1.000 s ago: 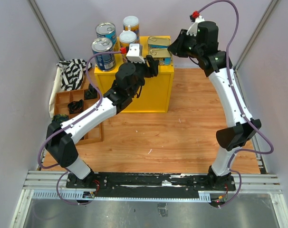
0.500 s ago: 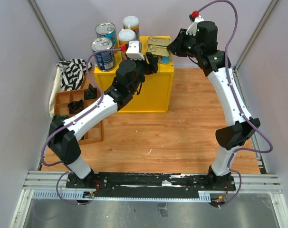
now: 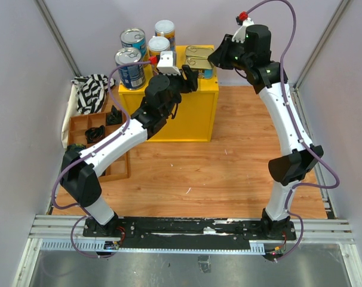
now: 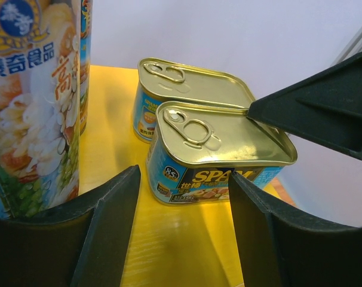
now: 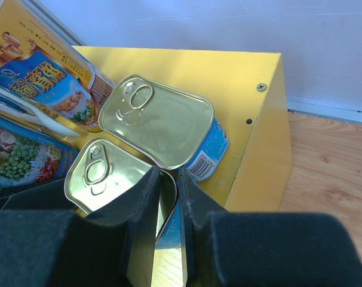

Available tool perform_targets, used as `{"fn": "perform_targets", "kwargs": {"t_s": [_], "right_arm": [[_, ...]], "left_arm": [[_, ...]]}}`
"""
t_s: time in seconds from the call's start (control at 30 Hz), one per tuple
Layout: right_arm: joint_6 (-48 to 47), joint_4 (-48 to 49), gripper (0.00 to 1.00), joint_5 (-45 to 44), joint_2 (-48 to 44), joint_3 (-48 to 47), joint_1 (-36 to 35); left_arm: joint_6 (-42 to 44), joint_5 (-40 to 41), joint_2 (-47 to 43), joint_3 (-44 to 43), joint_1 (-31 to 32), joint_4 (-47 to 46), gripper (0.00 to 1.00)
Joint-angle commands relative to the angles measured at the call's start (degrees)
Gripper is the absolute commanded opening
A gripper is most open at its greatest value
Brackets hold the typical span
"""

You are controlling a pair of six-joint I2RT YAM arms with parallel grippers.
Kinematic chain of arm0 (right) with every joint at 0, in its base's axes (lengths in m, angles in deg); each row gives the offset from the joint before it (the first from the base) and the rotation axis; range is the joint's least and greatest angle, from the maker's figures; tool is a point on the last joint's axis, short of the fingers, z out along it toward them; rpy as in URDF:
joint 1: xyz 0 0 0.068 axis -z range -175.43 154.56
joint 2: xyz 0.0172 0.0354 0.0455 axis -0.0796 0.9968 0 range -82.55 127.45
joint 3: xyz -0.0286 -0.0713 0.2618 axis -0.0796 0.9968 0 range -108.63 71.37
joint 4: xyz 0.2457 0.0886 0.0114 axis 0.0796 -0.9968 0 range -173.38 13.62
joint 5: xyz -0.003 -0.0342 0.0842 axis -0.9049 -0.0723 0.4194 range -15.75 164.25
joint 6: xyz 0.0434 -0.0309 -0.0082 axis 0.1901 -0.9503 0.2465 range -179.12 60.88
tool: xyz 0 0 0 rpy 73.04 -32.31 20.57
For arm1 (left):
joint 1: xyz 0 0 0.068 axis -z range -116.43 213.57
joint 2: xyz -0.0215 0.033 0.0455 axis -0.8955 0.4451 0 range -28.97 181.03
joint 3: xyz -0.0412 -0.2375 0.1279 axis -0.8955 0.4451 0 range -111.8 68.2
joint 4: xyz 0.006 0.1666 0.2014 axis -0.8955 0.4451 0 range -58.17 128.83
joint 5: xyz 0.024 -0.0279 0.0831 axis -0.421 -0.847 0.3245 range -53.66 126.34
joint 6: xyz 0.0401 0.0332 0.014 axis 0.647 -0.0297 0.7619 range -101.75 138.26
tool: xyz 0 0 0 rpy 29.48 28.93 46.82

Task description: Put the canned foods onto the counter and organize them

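The left gripper [image 4: 184, 173] hangs low over the counter [image 4: 169, 257], jaws parted with nothing between them. The near gold tin [image 4: 223, 137] lies just ahead by the counter's right edge, its long side square across the gap. The right gripper [image 5: 169, 172], clenched, is nearer: its tips pinch that tin's right-hand rim. The second gold tin [image 4: 193, 84] sits close behind it, and a slim can [image 4: 31, 107] stands to the left

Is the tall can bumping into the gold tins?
Apart. In the left wrist view, a strip of bare yellow counter shows between the tall can and both the near gold tin and the far gold tin.
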Motion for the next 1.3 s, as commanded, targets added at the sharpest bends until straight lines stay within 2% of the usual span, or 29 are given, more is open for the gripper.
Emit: {"fn": "perform_targets", "kwargs": {"t_s": [0.0, 0.3, 0.57, 0.9, 1.13, 1.27], "right_arm": [[0.02, -3.05, 0.19, 0.56, 1.81, -1.10, 1.97], [0.15, -3.09, 0.20, 0.82, 2.51, -2.10, 2.14], [0.02, -2.41, 0.40, 0.45, -0.22, -0.17, 2.20], [0.63, -2.21, 0.45, 0.82, -2.53, 0.09, 2.19], [0.75, -2.95, 0.47, 0.27, -5.39, 0.47, 2.17], [-0.17, -3.37, 0.49, -1.11, -9.13, 3.26, 2.18]], "left_arm": [[-1.21, -0.17, -0.21, 1.43, -0.77, 0.21, 0.66], [-1.49, -0.70, -0.81, 1.43, -0.77, 0.79, 0.68], [-2.36, -1.56, -2.44, 1.73, -0.73, 2.31, 0.76], [-2.80, -2.79, -4.31, 1.42, -0.45, 4.27, 0.78], [1.92, -2.61, -5.14, -1.60, 3.11, 7.56, 0.80], [3.91, -0.77, -8.26, -0.35, 6.88, 9.60, 0.81]]}}
